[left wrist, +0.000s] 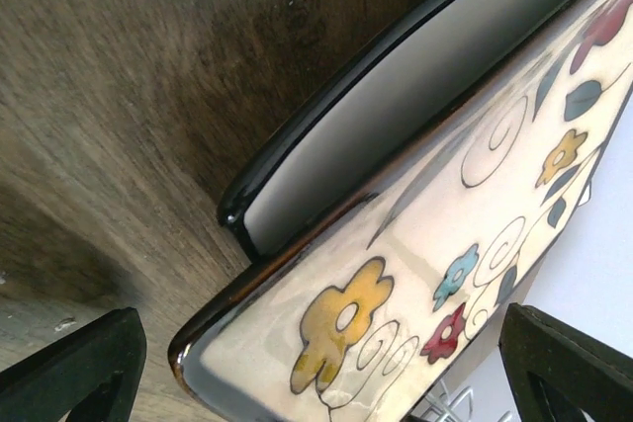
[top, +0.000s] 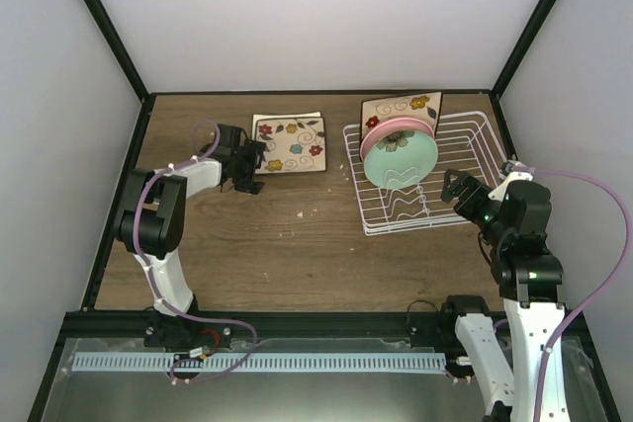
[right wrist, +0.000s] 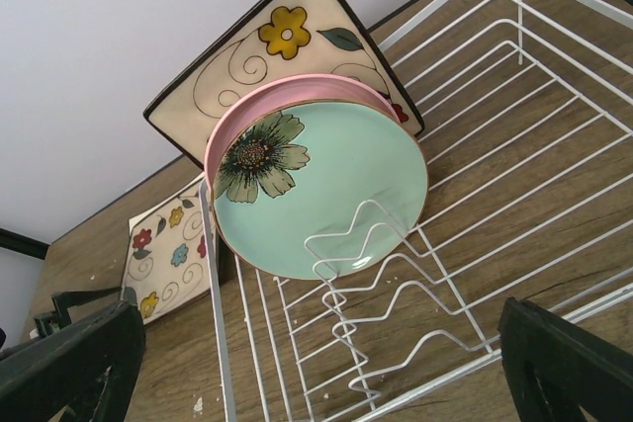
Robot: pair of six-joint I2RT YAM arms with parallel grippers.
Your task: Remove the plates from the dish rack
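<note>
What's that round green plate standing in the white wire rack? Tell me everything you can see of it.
The mint-green plate is round and glossy, ceramic by its look, with a dark-centred flower painted near its rim. It stands on edge, leaning back, at the left end of the dish rack, a wavy divider wire crossing its lower face. A pink plate stands close behind it, and a square flowered plate behind that.

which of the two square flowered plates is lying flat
The square plate on the table, left of the dish rack; the other stands on edge in the rack, behind the pink plate and mint-green plate.
</note>
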